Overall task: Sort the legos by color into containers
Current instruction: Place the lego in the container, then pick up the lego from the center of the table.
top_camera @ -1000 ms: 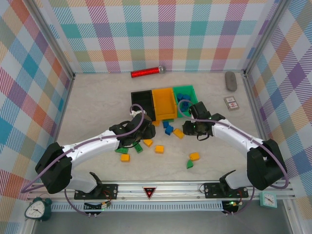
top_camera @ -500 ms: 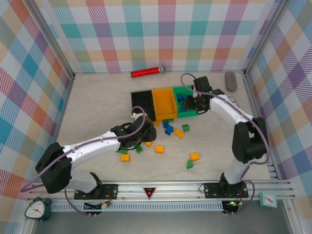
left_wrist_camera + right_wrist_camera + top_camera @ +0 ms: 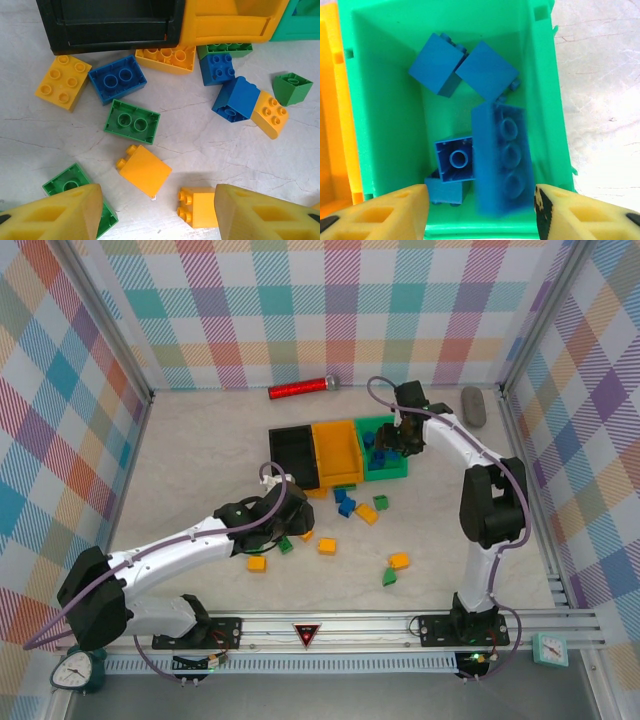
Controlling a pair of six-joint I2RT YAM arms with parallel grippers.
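Legos [image 3: 327,546] lie scattered mid-frame on the bench [image 3: 200,460], just below the black bin [image 3: 292,450] and orange bin [image 3: 338,452]. Left hand [image 3: 156,202] hovers over them, jaws apart and empty. Right of centre, right hand [image 3: 480,200] stands open, gripping nothing, above the green bin [image 3: 390,125], which holds blue bricks [image 3: 437,62].

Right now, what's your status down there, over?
Left gripper open, above loose bricks, blue, green, yellow. Right gripper open over green bin; long blue brick inside, with smaller blue ones. Nothing seen blocking.
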